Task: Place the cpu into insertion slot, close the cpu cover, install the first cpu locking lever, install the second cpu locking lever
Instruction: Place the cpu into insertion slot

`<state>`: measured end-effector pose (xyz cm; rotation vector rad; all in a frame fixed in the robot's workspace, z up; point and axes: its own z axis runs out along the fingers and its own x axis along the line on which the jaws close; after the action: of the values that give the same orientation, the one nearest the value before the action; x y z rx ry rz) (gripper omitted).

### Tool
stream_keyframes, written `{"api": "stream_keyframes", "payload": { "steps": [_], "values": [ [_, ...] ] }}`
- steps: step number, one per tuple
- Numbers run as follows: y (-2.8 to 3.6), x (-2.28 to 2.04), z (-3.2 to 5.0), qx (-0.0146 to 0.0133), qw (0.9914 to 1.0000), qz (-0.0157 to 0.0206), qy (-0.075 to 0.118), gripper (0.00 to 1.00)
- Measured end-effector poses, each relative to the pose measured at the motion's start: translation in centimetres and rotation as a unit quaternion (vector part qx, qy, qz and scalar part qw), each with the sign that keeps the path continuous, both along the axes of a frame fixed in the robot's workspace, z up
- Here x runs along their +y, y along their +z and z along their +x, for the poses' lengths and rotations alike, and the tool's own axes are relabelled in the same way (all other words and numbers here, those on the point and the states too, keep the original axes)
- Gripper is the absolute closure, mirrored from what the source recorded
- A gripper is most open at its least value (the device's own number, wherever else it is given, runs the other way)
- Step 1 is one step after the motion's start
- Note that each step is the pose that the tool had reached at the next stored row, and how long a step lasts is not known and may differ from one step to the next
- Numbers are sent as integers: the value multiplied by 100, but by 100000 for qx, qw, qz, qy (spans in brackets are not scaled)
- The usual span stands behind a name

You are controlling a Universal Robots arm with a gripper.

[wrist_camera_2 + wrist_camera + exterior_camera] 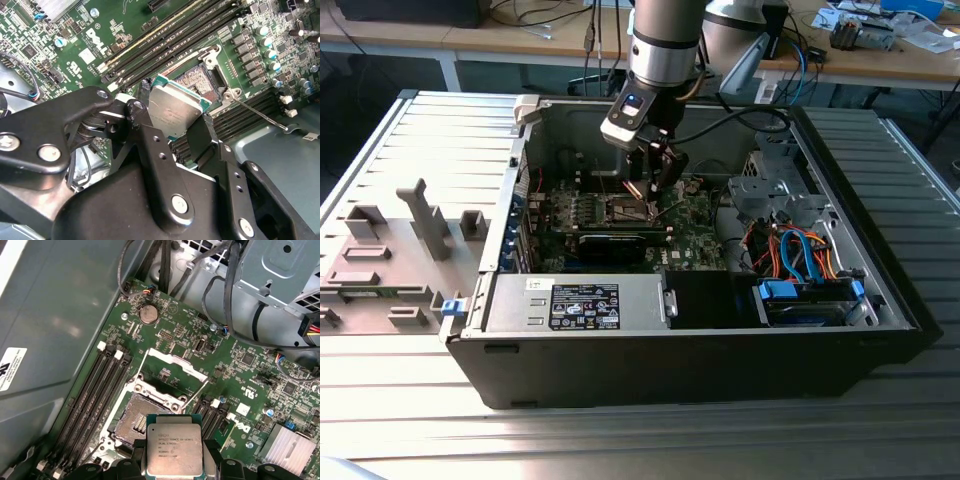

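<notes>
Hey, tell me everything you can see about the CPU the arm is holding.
The cpu is a small flat square chip with a silver-grey metal face carrying dark print, on a thin green base that shows as a border. In the second wrist view the face looks faintly smudged. The gripper is shut on it, with black fingers pressing two opposite edges. It hangs at one edge of the insertion slot, apparently tilted and not seated. The slot's dark centre lies uncovered.

Open insertion slot flanked by memory slots, cpu cover raised
</notes>
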<state>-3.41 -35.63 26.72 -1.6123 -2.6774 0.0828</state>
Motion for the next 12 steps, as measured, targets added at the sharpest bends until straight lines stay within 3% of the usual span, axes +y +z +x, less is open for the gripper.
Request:
{"api": "stream_keyframes", "payload": {
  "steps": [12],
  "values": [
    [-1, 0, 0, 3, 99987, 3, -1624, 46]
  ]
}}
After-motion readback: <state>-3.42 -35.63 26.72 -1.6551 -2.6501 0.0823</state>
